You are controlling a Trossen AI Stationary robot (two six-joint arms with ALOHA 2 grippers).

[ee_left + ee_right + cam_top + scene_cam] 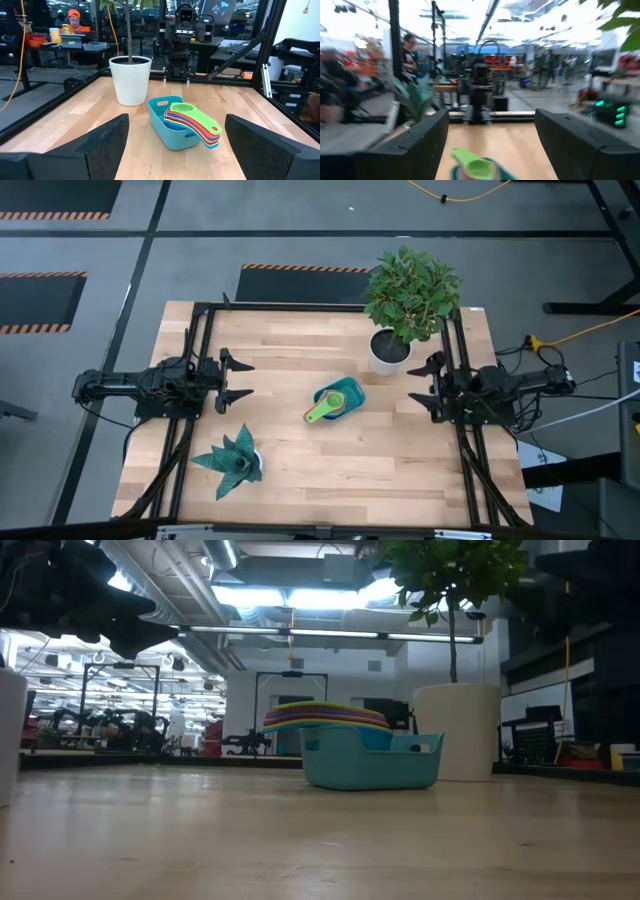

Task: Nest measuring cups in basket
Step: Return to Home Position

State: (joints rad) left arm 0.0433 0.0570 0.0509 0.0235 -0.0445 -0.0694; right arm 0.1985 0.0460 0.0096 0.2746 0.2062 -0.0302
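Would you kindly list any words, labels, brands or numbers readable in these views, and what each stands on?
None can be read.
The measuring cups, the basket and the white pot show no legible print; anything in the room behind is too blurred to read.

Just ahead of the right claw [490, 131], the green cup [471, 161] is blurred and cut off by the frame; beneath it, the other stacked cups [202, 134] show only edges, their bowls hidden in the basket [170, 136].
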